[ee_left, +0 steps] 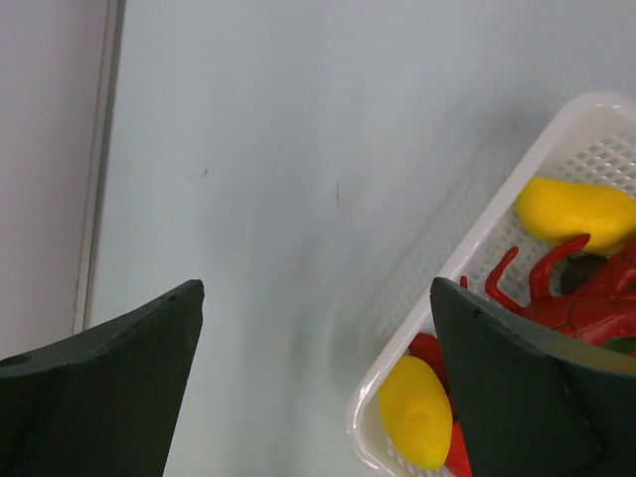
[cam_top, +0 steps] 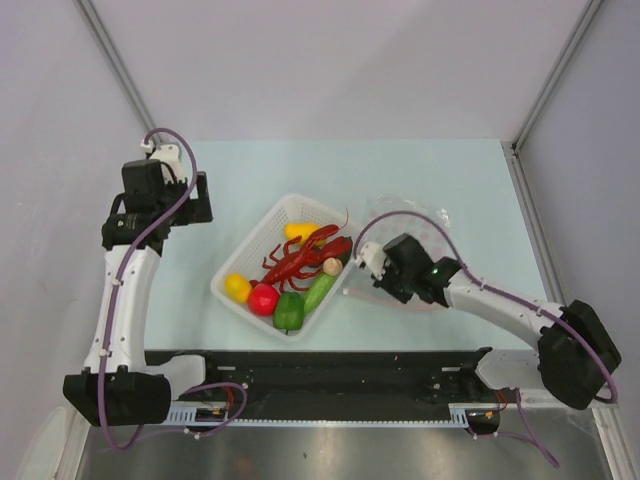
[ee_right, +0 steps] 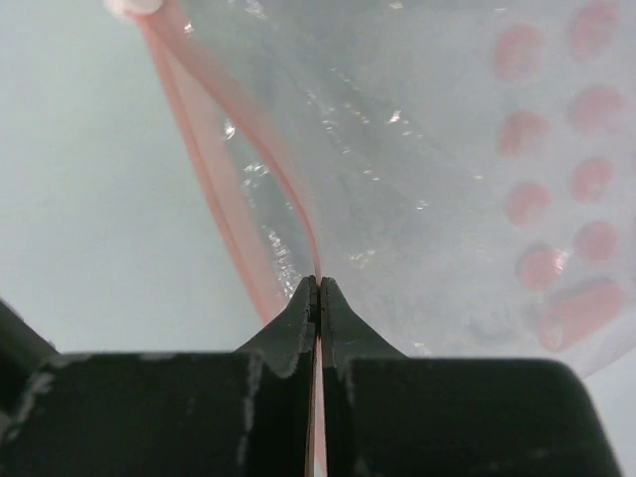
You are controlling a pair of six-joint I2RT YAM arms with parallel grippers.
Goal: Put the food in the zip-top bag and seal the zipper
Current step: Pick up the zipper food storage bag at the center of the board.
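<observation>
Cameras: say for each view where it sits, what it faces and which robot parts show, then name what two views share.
Top external: above and behind the arms, looking down on the table; both arms show whole, with left gripper and right gripper.
Left wrist: on the left arm, looking down between its open fingers at bare table and a corner of the basket.
Right wrist: on the right arm, looking along its shut fingers, pinched on the zipper of the zip-top bag.
Shared: top external and left wrist both show the basket and the red lobster.
</observation>
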